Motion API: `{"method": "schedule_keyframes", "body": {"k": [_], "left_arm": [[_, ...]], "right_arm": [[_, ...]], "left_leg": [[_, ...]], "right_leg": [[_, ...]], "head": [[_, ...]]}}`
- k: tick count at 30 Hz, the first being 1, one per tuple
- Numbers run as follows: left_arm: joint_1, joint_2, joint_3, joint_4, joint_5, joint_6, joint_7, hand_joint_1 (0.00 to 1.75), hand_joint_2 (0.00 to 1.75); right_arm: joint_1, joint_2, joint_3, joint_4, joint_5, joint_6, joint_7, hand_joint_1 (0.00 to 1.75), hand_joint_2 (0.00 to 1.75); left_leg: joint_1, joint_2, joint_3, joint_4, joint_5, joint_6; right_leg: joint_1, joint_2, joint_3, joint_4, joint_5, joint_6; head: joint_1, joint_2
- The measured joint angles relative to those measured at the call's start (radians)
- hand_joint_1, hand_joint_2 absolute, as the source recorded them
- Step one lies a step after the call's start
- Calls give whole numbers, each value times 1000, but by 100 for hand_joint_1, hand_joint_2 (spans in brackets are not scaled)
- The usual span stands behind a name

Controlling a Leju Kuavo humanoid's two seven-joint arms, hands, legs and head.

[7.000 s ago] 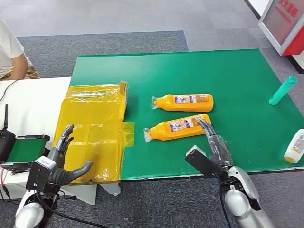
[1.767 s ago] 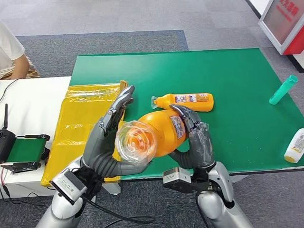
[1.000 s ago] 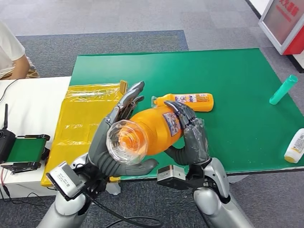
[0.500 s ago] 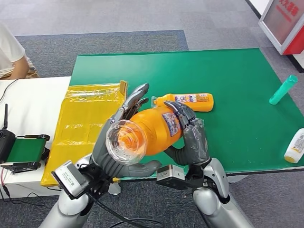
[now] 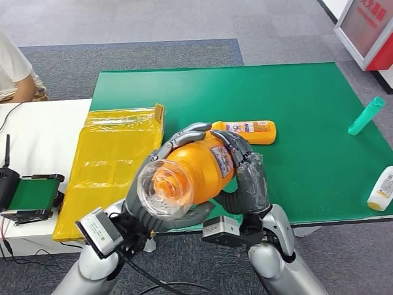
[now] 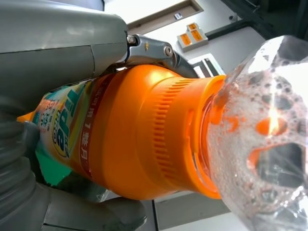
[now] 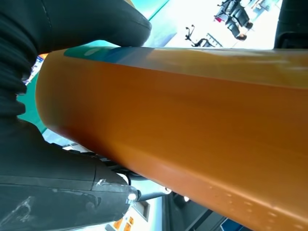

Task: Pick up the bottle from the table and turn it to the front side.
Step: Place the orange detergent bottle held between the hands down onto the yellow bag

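Since half a second ago, the fingers of the left robot hand (image 5: 153,184) have been folded over the orange bottle (image 5: 194,175), where before they were spread beside it. In the head view, the bottle is held above the near edge of the green counter (image 5: 296,110), its clear cap toward the camera, with the right robot hand (image 5: 245,178) wrapped around its far end. A second orange bottle (image 5: 245,130) lies on the counter behind. In the left wrist view, the bottle (image 6: 138,139) is clasped near its ribbed neck. In the right wrist view, the bottle's body (image 7: 181,125) is gripped between dark fingers (image 7: 72,24).
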Motion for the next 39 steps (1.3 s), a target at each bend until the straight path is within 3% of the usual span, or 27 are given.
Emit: {"method": "schedule_keyframes", "body": {"k": [15, 19, 39], "left_arm": [[-12, 0, -4, 0, -36, 3, -4, 175, 175], [-12, 0, -7, 0, -42, 6, -10, 175, 175], [23, 16, 3, -3, -58, 112, -71, 175, 175]], "right_arm": [[4, 0, 5, -9, 5, -14, -21, 175, 175], [4, 0, 7, -9, 4, -15, -21, 0, 175], [2, 0, -4, -7, -43, -16, 0, 0, 175]], "left_leg": [[0, 0, 0, 0, 0, 0], [0, 0, 0, 0, 0, 0], [0, 0, 0, 0, 0, 0]], "right_leg": [[0, 0, 0, 0, 0, 0], [0, 0, 0, 0, 0, 0], [0, 0, 0, 0, 0, 0]], "head": [[0, 0], [0, 0], [0, 0]]}}
